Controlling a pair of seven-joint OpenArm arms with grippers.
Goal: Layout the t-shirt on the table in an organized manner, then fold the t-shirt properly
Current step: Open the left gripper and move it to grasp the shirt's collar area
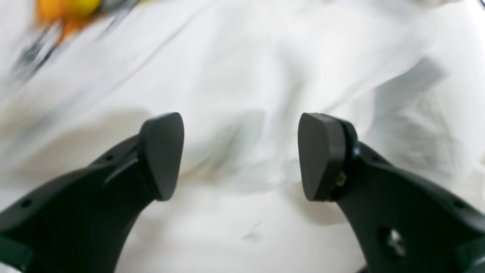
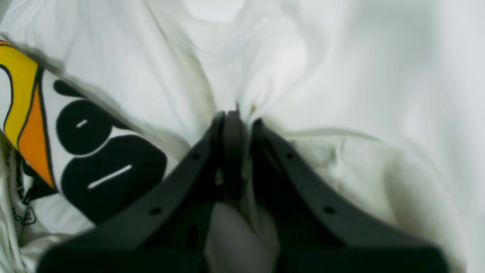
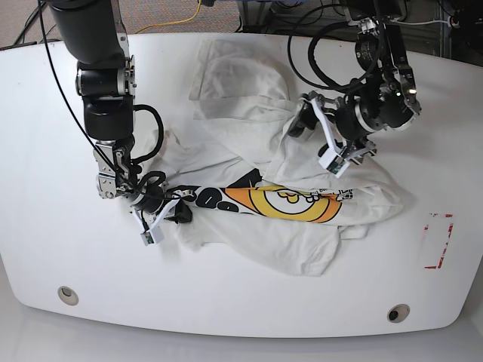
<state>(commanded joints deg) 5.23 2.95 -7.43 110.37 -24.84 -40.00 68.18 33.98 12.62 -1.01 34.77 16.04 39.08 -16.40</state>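
The off-white t-shirt (image 3: 249,143) lies crumpled across the middle of the white table (image 3: 45,136), its orange-and-yellow flower graphic (image 3: 294,202) folded into a narrow band. In the right wrist view the right gripper (image 2: 235,120) is shut on a pinch of the t-shirt (image 2: 341,76), beside the bold black lettering (image 2: 110,170). In the base view the right gripper (image 3: 178,213) sits at the shirt's left edge. The left gripper (image 1: 241,155) is open just above wrinkled cloth of the t-shirt (image 1: 246,68), with nothing between its fingers. In the base view the left gripper (image 3: 308,132) hovers over the shirt's upper right part.
Two round grey grommet holes (image 3: 68,294) (image 3: 398,312) sit near the table's front edge. A red-outlined tape mark (image 3: 438,241) lies at the right. Cables (image 3: 317,45) hang behind the arm on the base view's right.
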